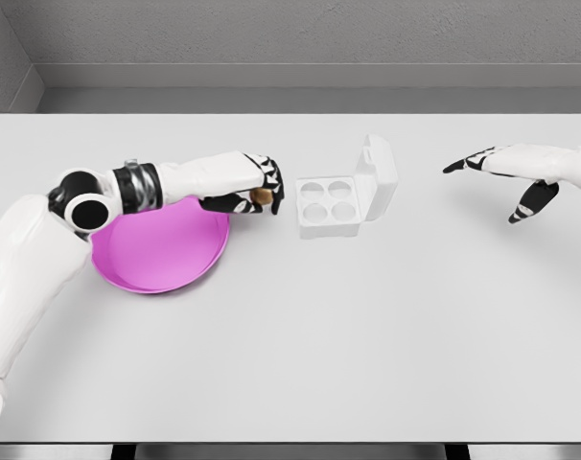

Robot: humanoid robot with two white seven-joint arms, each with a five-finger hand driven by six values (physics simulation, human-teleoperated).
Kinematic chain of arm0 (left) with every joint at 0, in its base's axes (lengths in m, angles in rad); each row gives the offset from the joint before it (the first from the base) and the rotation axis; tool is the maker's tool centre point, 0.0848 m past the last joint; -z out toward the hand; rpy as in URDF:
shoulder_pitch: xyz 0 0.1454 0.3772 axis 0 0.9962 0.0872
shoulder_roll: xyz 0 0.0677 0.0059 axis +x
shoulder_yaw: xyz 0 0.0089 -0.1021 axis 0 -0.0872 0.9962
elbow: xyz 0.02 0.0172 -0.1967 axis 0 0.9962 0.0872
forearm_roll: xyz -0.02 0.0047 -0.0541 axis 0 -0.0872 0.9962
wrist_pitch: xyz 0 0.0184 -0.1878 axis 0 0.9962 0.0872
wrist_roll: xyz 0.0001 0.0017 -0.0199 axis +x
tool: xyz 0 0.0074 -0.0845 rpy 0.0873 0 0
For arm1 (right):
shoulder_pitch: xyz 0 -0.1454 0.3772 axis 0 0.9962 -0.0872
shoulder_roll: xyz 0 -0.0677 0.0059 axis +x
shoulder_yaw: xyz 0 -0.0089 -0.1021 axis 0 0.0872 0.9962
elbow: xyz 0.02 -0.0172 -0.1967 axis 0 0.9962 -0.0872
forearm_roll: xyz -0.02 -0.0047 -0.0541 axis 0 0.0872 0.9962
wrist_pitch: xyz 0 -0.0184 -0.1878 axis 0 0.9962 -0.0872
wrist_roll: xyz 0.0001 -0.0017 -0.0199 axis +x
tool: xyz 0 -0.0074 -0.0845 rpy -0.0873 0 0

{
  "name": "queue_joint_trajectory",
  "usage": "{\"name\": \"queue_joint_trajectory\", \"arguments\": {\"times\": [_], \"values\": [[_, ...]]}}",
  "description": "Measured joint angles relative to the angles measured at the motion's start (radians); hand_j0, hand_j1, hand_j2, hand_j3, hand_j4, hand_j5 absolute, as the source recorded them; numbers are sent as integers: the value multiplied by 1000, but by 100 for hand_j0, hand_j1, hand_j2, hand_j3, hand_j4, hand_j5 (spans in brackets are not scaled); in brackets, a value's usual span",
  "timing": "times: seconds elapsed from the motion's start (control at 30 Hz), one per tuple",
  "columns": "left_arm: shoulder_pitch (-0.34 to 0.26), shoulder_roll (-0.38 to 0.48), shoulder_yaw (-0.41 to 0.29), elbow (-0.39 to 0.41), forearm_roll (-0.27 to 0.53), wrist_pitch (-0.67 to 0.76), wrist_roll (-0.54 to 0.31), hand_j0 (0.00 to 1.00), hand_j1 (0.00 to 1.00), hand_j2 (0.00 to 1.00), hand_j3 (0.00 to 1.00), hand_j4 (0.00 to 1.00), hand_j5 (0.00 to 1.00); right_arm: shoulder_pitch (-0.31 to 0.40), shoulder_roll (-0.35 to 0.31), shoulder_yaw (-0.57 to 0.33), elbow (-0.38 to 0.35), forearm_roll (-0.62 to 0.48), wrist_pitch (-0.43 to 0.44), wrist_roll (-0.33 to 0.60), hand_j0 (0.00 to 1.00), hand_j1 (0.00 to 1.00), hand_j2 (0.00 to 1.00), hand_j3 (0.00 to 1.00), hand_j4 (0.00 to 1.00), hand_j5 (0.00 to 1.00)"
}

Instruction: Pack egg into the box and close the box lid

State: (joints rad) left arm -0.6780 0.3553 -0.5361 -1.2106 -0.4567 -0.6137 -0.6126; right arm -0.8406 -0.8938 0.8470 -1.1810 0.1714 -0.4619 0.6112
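1. Table [290, 364]: a plain white surface that carries all the items.
2. Pink plate [161, 259]: a shallow dish at the left, lying partly under the left forearm and showing no contents.
3. Box [331, 206]: a white carton near the middle, four round cups in a two-by-two grid, all empty. The lid [379, 175] stands open, hinged along the far right edge and tilted up and away to the right. Judged light and thin-walled, so it is likely to slide if pushed; closing calls for a push on the lid's outer face toward the left.
4. Left hand [250, 192]: fingers curled around the egg, over the plate's right rim and just left of the box.
5. Right hand [506, 177]: fingers spread and relaxed, holding nothing, well apart from the box at the far right.
6. Egg [261, 195]: small and brown, only partly visible between the fingertips. Judged light, smooth, rigid and fragile, best held lightly around its middle. Its long axis and pointing direction cannot be determined because the fingers cover it.
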Motion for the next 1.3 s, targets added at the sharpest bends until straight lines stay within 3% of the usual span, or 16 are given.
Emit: {"name": "queue_joint_trajectory", "arguments": {"times": [0.8,1.3], "values": [[-54,-129,3,82,-18,0,-1,39,39,39,39,39,39,-2,-1,1,0,0,0,0,100,100,100,100,100,100],[-63,-177,2,137,128,0,0,39,39,39,39,39,39,-2,-2,1,-3,1,-1,0,100,100,100,100,100,100]]}}
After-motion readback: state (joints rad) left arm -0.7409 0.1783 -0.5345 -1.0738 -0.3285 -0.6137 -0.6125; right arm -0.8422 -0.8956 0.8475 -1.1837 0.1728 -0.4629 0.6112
